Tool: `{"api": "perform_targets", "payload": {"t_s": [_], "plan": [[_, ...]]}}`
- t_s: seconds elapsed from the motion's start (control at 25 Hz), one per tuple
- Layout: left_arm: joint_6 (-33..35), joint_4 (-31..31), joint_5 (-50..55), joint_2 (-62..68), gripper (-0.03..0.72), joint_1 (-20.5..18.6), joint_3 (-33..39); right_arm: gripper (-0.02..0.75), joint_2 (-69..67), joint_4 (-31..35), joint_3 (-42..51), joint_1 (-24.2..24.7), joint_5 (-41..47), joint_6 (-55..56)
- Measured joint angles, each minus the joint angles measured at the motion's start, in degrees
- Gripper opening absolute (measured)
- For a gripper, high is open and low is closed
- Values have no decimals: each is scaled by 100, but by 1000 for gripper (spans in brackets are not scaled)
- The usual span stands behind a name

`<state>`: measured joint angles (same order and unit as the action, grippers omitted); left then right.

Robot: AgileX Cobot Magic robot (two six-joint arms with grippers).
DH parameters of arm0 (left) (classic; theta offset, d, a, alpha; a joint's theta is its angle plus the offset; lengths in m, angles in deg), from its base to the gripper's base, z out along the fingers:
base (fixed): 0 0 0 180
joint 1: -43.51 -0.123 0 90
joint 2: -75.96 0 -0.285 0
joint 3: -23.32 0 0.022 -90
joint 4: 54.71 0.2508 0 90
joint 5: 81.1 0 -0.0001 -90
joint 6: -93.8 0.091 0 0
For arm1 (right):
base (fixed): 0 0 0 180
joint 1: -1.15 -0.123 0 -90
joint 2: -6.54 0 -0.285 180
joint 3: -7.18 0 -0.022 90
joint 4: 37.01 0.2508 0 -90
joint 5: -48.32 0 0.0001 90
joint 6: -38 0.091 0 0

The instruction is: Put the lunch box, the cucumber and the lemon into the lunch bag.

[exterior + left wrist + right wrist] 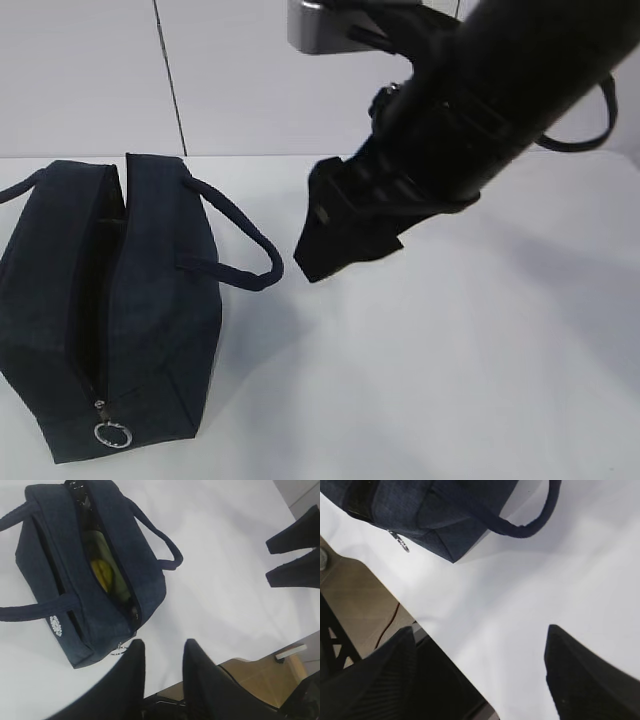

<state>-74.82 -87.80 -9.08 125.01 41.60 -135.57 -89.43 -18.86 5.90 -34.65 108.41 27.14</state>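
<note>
The lunch bag (75, 575) is left unzipped so food fits in; both end effectors are held open, the right wide, the left only partly, empty.

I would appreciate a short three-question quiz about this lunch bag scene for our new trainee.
1. True or false: the lunch bag has its zipper open.
2. What yellow item shows inside the bag?
3. The right gripper is: A) holding a handle, B) open above the table, C) inside the bag.

Key: 1 true. 2 the lemon, beside something green. 3 B.
</note>
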Motion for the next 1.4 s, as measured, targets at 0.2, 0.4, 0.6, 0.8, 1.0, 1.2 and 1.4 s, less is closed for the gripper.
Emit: {"api": "perform_targets", "payload": {"t_s": [0.2, 0.4, 0.6, 0.8, 1.0, 1.2, 1.4], "plan": [[0, -140, 0, 0, 187, 0, 0, 579, 935, 27, 1366, 0, -1487, -77], [0, -153, 0, 0, 187, 0, 0, 557, 1807, 132, 2542, -3, -2930, -237], [0, -153, 0, 0, 187, 0, 0, 449, 2140, 140, 3366, -3, -3450, -614], [0, -153, 0, 0, 187, 0, 0, 408, 2316, 547, 3845, -3, -3500, -1238], [0, -153, 0, 0, 187, 0, 0, 396, 2446, 2324, 4216, -26, -3683, -2756], [0, -102, 0, 0, 187, 0, 0, 389, 2455, 4901, 4805, -375, -3942, -5277], [0, -41, 0, 0, 187, 0, 0, 388, 2412, 6968, 4966, -528, -4132, -7507]]}}
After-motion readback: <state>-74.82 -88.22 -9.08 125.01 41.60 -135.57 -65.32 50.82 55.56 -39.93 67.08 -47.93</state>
